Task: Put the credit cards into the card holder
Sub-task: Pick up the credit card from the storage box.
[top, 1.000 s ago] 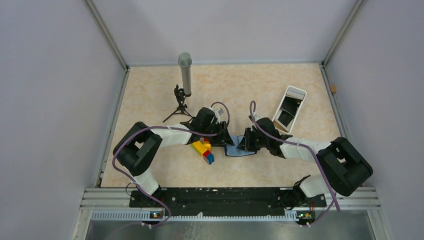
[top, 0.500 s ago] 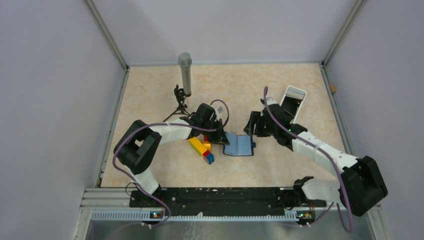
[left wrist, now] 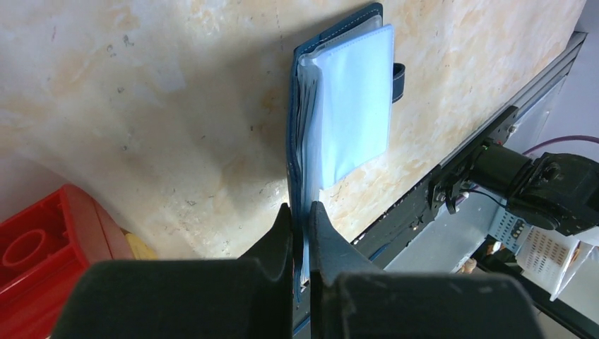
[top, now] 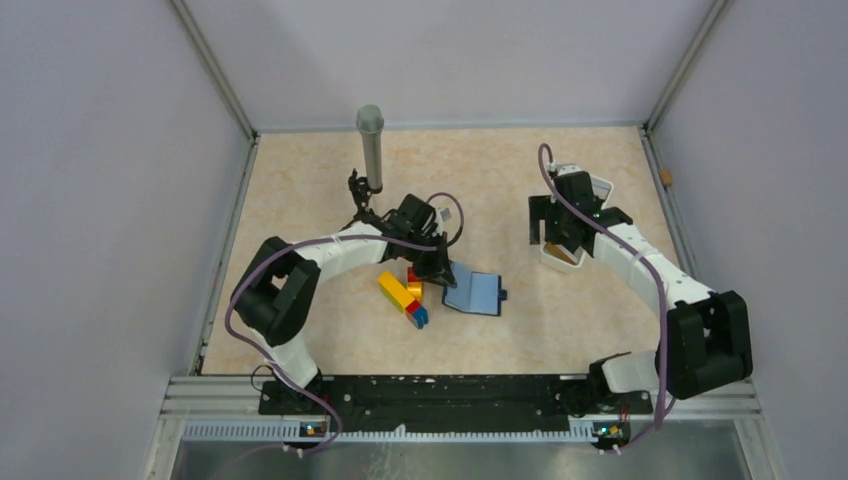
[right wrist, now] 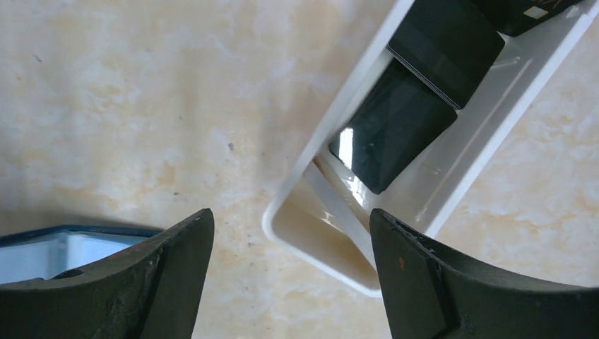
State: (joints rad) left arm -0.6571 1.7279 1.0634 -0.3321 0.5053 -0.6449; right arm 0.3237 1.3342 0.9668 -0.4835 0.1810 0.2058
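Navy wallet (left wrist: 350,106) edge pinched in left gripper (left wrist: 302,212): hold it flat, slots open. Right gripper (right wrist: 289,226) spread above tray (right wrist: 335,109); descend squarely, pinch one card (right wrist: 392,134).

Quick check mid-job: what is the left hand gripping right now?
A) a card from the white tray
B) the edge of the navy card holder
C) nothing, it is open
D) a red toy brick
B: the left wrist view shows the left hand shut on the edge of the open card holder, while the red brick lies apart at the side.
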